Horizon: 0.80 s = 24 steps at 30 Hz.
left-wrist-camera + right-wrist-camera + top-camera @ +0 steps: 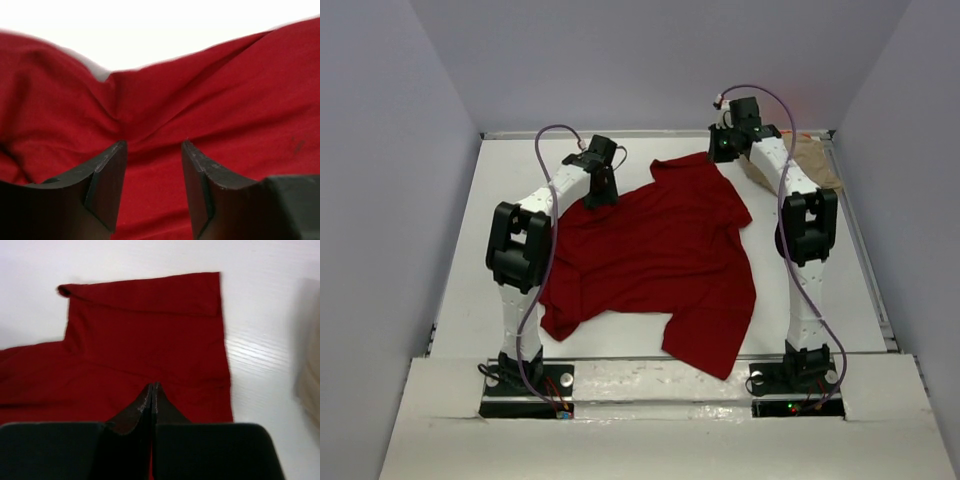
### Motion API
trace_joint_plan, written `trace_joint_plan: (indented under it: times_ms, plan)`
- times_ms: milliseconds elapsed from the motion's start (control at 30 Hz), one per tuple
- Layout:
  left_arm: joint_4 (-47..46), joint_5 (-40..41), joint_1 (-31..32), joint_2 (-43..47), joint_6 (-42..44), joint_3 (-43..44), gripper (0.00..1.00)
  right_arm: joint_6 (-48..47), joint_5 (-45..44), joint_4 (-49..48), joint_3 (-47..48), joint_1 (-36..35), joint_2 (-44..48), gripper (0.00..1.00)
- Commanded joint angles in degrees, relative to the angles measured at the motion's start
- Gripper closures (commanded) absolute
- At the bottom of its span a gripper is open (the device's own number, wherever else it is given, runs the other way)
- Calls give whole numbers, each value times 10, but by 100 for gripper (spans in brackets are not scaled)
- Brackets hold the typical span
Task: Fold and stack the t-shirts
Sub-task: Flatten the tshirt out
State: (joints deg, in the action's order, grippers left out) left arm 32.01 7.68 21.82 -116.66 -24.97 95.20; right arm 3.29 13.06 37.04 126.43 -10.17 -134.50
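Just beneath the left tool (154, 145), bunched dark red t-shirt (235, 100)

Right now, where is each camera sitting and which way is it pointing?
Top camera: above and behind the bases, looking down at the table; left arm, right arm, red shirt and tan shirt show.
Left wrist: on the left arm, facing bunched red cloth; left gripper open.
Right wrist: on the right arm, facing a red sleeve; right gripper shut.
Shared: red shirt in all three; tan shirt in top and right wrist.
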Motion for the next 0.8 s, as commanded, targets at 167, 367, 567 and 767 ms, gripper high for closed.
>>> trace_joint_plan:
  times_ms: [167,367,567,767]
  plan:
    - [16,15,-63,35,-49,-19,77,6,48,-75,-194,-47,98,100]
    - [36,21,-81,-7,-47,32,100,5,61,-73,-210,-47,96,100]
    - [70,15,-85,-53,-33,100,100,0,43,-76,-210,-47,103,100]
    - [71,-10,-93,-61,-37,104,100,-3,20,-76,-207,-47,117,100]
